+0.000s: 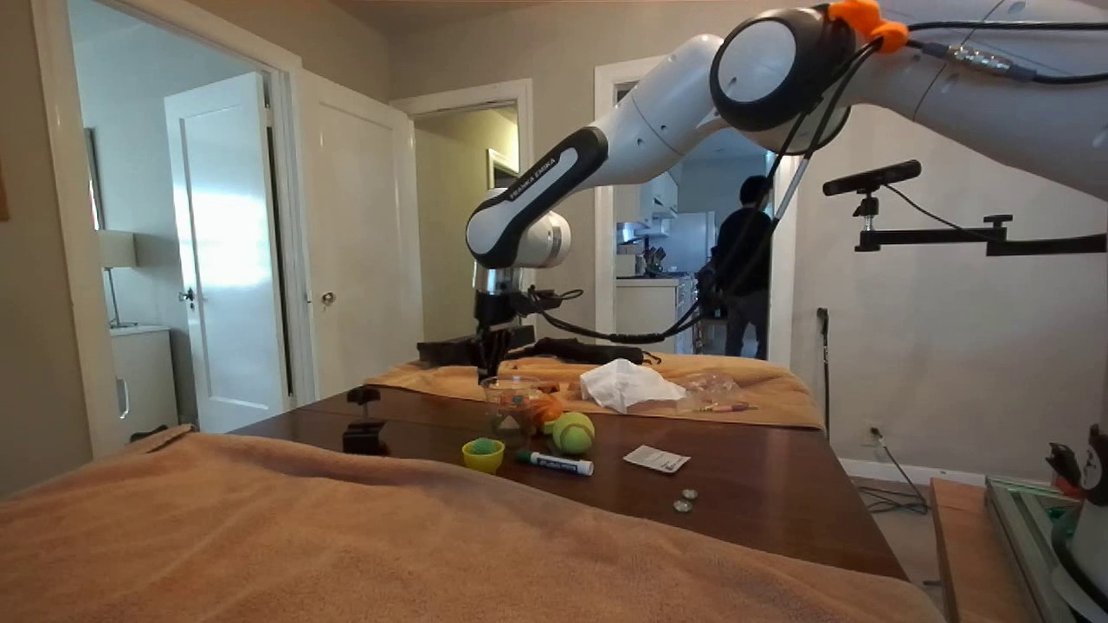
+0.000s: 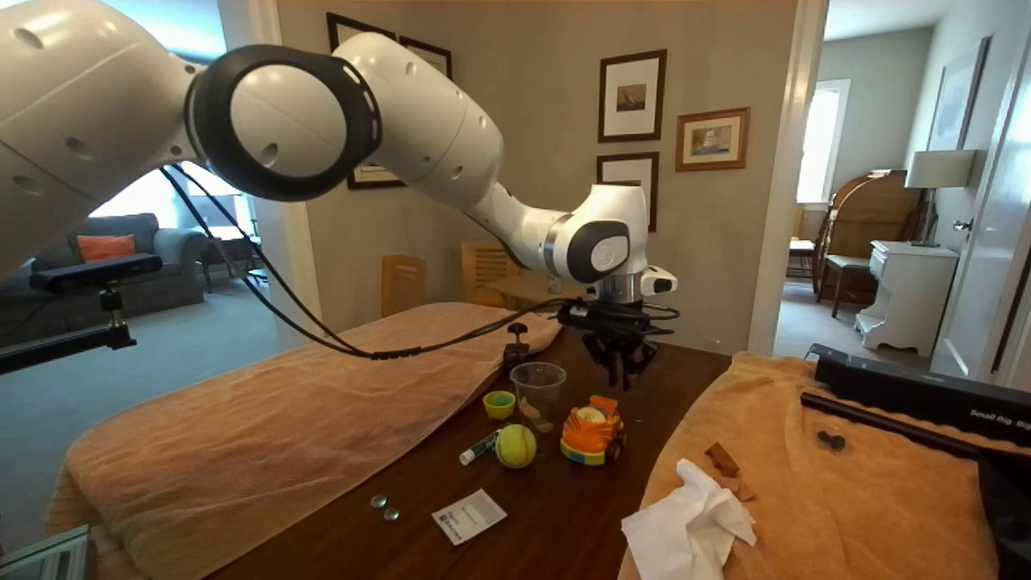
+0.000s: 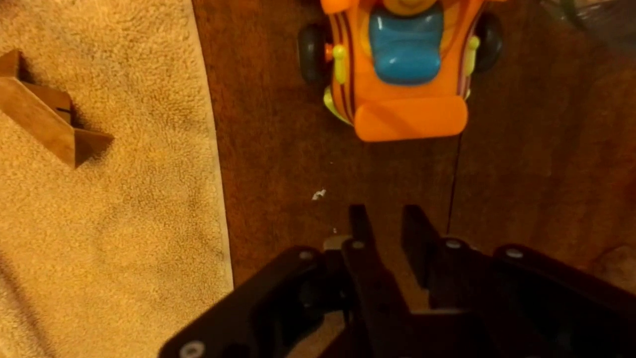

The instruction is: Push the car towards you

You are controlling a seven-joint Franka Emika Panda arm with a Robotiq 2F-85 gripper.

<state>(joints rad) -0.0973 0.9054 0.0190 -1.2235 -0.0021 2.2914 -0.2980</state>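
A window (image 2: pixel 817 145) glares white; wrist view is dim; pincer (image 3: pixel 384 213) blurred.

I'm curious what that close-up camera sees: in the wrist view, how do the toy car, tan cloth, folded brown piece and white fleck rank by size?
Largest to smallest:
1. tan cloth
2. toy car
3. folded brown piece
4. white fleck
All but the white fleck run off the picture.

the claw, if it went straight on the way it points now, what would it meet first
Probably the brown tabletop: the claw points down beside the car, though depth is hard to judge.
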